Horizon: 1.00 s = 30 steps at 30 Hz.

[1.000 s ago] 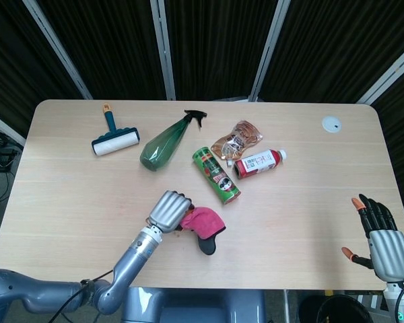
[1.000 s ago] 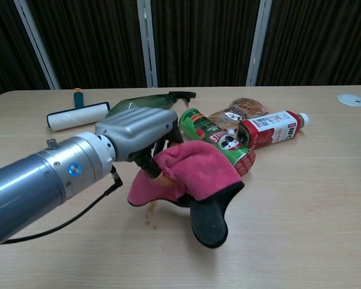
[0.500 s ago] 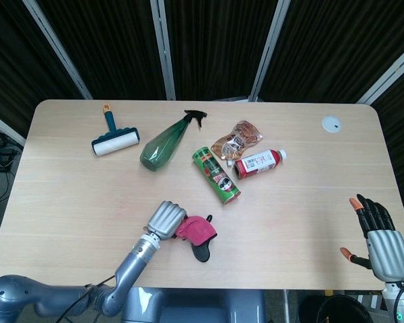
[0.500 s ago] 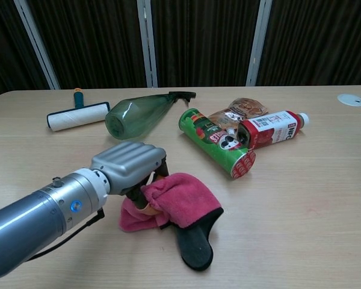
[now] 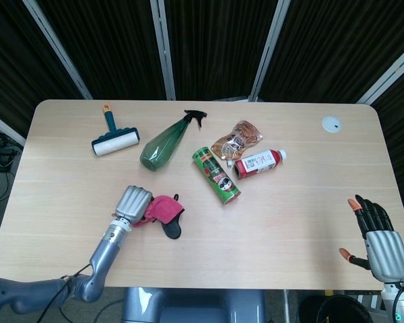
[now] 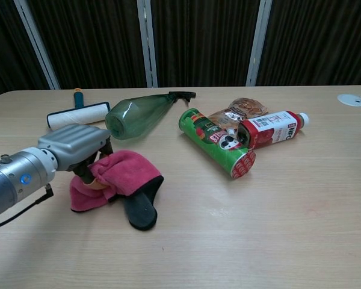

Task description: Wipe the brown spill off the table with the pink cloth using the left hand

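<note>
The matt wood-grain surface (image 6: 301, 241) is carrying a soft pink cloth (image 6: 117, 174), gripped by the brushed-metal left hand (image 6: 75, 141), and a glossy green plastic spray bottle (image 6: 135, 114).

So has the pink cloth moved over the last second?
Yes. The left hand has dragged the pink cloth leftward across the table, away from the green Pringles can, which has stayed put.

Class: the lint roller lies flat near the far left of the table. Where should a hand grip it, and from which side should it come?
Grip the lint roller by its teal handle, coming from above. It lies flat, the handle pointing toward the far edge with open table on both sides. The white roll is probably sticky, so it is better left alone.
</note>
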### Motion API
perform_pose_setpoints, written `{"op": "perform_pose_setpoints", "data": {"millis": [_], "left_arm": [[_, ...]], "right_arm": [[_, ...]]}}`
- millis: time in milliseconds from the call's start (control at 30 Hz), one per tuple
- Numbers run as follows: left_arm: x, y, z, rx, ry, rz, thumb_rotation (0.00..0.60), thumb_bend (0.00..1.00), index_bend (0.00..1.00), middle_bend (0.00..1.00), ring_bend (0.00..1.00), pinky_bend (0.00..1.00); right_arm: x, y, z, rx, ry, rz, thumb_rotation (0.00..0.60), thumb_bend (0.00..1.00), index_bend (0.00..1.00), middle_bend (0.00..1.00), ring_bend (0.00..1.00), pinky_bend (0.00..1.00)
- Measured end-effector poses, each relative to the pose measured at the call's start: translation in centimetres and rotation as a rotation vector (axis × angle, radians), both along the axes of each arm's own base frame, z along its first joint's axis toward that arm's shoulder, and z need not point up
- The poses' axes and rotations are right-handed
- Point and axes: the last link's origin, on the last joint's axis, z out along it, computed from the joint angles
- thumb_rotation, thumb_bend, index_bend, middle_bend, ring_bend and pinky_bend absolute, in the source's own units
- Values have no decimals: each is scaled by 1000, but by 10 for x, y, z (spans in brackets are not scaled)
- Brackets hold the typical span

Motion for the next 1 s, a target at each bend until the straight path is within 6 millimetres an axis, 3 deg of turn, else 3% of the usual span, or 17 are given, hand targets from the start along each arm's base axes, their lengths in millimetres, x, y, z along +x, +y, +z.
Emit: {"op": "perform_pose_setpoints", "data": {"millis": [167,333,533,1000], "left_arm": [[-34,13,27,51,56,53,600,461,845,627,544,555],[-43,16,35,52,46,73,600,461,845,627,544,555],[-18,2,15,-15,-29,49,600,461,844,627,543,555],[69,-50,-34,-187,-180,-105,600,461,847,629,544,555]], "right_arm": [[1,0,0,0,1,-2,600,0,0,0,0,70],[1,0,-1,1,1,-1,600,0,0,0,0,70],[1,0,0,-3,1,2,600,0,0,0,0,70],[1,1,2,-8,-2,6,600,0,0,0,0,70]]}}
